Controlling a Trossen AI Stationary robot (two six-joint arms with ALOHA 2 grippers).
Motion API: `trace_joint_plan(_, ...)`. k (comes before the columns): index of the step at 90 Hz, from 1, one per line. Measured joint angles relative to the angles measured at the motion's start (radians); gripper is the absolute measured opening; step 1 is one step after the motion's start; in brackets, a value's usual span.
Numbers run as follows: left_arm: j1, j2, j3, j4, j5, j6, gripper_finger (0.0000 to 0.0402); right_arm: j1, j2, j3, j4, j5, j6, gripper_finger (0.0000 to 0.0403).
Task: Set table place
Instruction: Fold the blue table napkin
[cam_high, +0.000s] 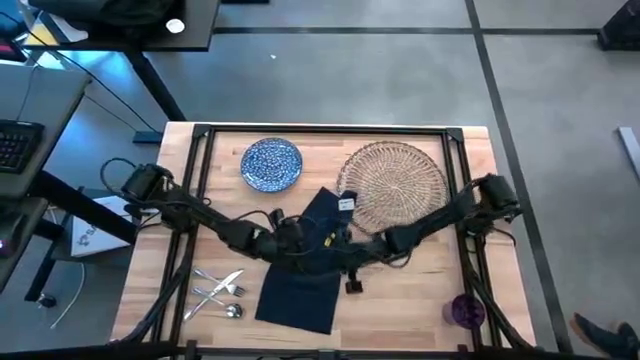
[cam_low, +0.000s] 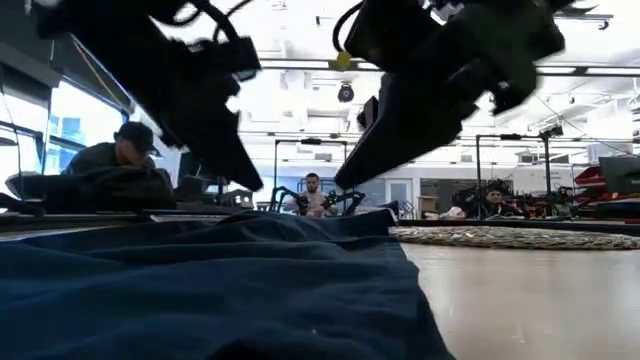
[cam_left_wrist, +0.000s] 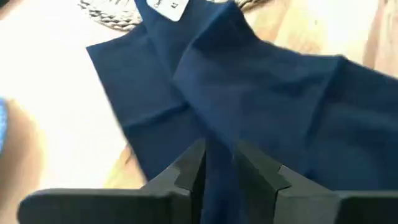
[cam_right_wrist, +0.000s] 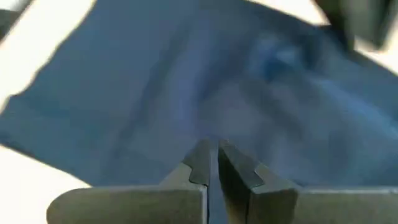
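- The dark navy napkin (cam_high: 308, 262) lies mid-table, running from the front edge up toward the back, its far end lapping the rim of the wicker placemat (cam_high: 398, 183); I judge it is mid-handling, not yet laid beside the setting.
- Its long axis runs front to back, leaning slightly toward the right edge, with the white tag (cam_high: 346, 203) at the far end; folds rumple the middle.
- My left gripper (cam_left_wrist: 219, 163) is slightly open above the cloth, holding nothing.
- My right gripper (cam_right_wrist: 212, 157) sits pinched nearly closed over the same cloth; no fold appears caught in it, though blur makes that a judgement.
- Both arms meet over the napkin's middle, I think so I can lift and spread it with two holds.
- The blue speckled plate (cam_high: 272, 163) rests near the back edge, apart from the placemat.
- The cutlery (cam_high: 218, 291) lies near the front-left corner, the purple cup (cam_high: 467, 311) near the front-right corner of the table (cam_high: 420, 290).
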Motion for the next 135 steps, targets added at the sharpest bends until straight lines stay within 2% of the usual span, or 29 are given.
trace_joint_plan(8,0.039,0.047,0.0,-0.016,-0.004,-0.001,0.0064,0.019,0.039,0.019,-0.041,-0.012,0.042,0.0)
trace_joint_plan(16,0.064,0.036,0.001,-0.173,-0.01,-0.037,0.0064,0.031,0.04,0.028,-0.147,-0.003,0.105,0.0)
trace_joint_plan(30,0.055,-0.098,0.014,-0.55,-0.08,-0.17,0.0064,0.07,-0.006,0.032,-0.375,0.064,0.2,0.0)
trace_joint_plan(38,0.024,-0.19,0.009,-0.658,-0.126,-0.27,0.0064,0.093,-0.04,0.028,-0.463,0.116,0.227,0.0)
trace_joint_plan(45,-0.001,-0.256,-0.01,-0.597,-0.154,-0.283,0.0064,0.107,-0.078,0.025,-0.476,0.145,0.225,0.0)
trace_joint_plan(57,-0.023,-0.268,-0.069,-0.206,-0.089,-0.078,0.0064,0.113,-0.154,0.027,-0.452,0.171,0.202,0.0)
trace_joint_plan(66,0.004,-0.2,-0.1,0.093,0.002,0.04,0.0064,0.113,-0.166,0.027,-0.375,0.162,0.153,0.0)
trace_joint_plan(75,0.06,-0.094,-0.102,0.235,0.043,0.082,0.0064,0.119,-0.138,0.024,-0.211,0.101,0.102,0.0)
trace_joint_plan(84,0.12,0.006,-0.098,0.332,0.082,0.104,0.0064,0.12,-0.057,0.018,-0.103,0.009,0.103,0.0)
trace_joint_plan(94,0.169,0.075,-0.092,0.308,0.089,0.12,0.0064,0.117,0.019,0.017,-0.048,-0.104,0.172,0.0)
trace_joint_plan(102,0.191,0.057,-0.091,0.218,0.083,0.122,0.0063,0.114,0.046,0.017,-0.101,-0.125,0.22,0.0)
trace_joint_plan(112,0.178,-0.044,-0.089,0.0,0.05,0.109,0.0051,0.123,0.042,0.022,-0.207,-0.078,0.279,0.0)
trace_joint_plan(124,0.129,-0.199,-0.089,-0.307,-0.013,0.009,0.0033,0.145,0.04,0.024,-0.298,-0.052,0.329,0.0)
trace_joint_plan(129,0.105,-0.254,-0.089,-0.335,-0.03,-0.021,0.0026,0.151,0.039,0.024,-0.303,-0.044,0.335,0.0)
trace_joint_plan(135,0.08,-0.291,-0.095,-0.249,-0.035,-0.018,0.0019,0.153,0.028,0.023,-0.303,-0.044,0.336,0.0)
